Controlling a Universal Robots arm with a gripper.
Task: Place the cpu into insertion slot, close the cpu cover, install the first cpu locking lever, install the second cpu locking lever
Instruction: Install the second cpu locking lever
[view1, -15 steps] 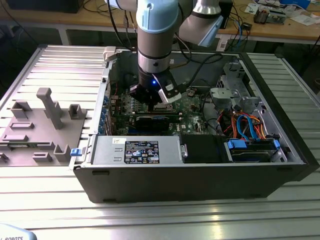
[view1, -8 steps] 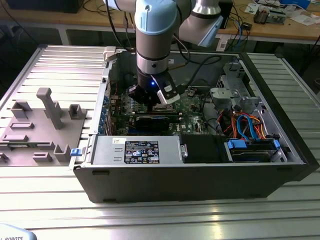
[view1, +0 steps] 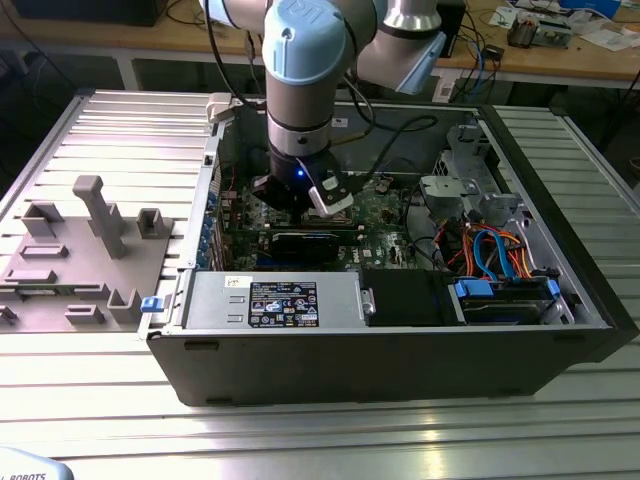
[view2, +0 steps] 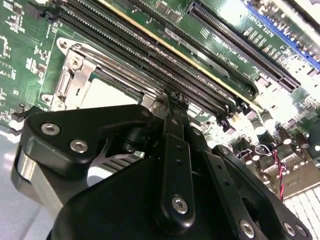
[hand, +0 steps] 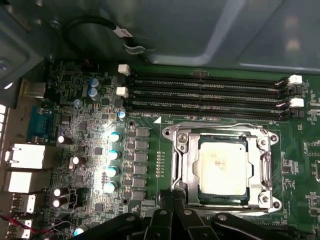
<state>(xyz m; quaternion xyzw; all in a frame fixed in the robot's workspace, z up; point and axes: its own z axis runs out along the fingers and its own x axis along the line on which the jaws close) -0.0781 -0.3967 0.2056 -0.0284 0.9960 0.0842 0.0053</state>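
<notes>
The gripper (view1: 318, 200) hangs low inside the open case (view1: 560, 340), just over the board (view1: 385, 215), at the centre of the exterior view. In the second wrist view its black linkage fills the lower half and the fingers (view2: 172, 107) come together at a narrow point just beside the slot's metal rim; whether they pinch anything I cannot tell. In the first wrist view the gripper (hand: 172, 207) sits at the lower edge, just at the near rim of the slot (hand: 177, 150). The cpu (hand: 221, 165) lies flat in the slot, right of centre, its pale top showing through the window of the cover (hand: 187, 170), which lies down around it. A thin lever (hand: 220, 126) runs along the slot's far edge, beside the long black memory slots (hand: 205, 92).
</notes>
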